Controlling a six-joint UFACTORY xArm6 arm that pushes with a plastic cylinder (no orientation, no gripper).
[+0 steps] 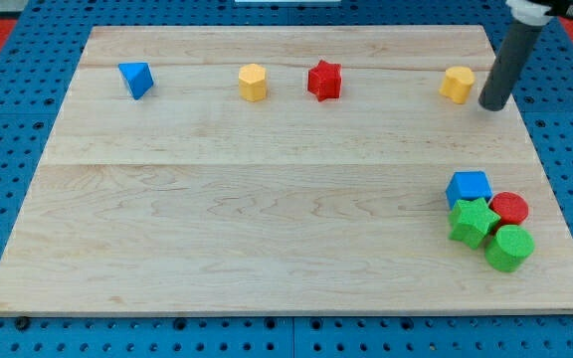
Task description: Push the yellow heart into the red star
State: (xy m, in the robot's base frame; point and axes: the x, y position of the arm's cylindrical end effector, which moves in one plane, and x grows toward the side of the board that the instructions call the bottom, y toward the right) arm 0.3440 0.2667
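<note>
The red star [324, 80] lies near the view's top, a little right of the middle. A yellow block that looks like the heart [457, 84] lies near the top right. My tip [491, 105] rests on the board just right of this yellow block and slightly below it, close to it but with a small gap showing. A second yellow block, which looks like a hexagon [253, 82], lies just left of the red star.
A blue triangle-like block [136, 79] lies at the top left. At the bottom right a blue cube [468, 188], a red cylinder [509, 208], a green star [474, 221] and a green cylinder [509, 248] are clustered together. The board's right edge [555, 179] is near.
</note>
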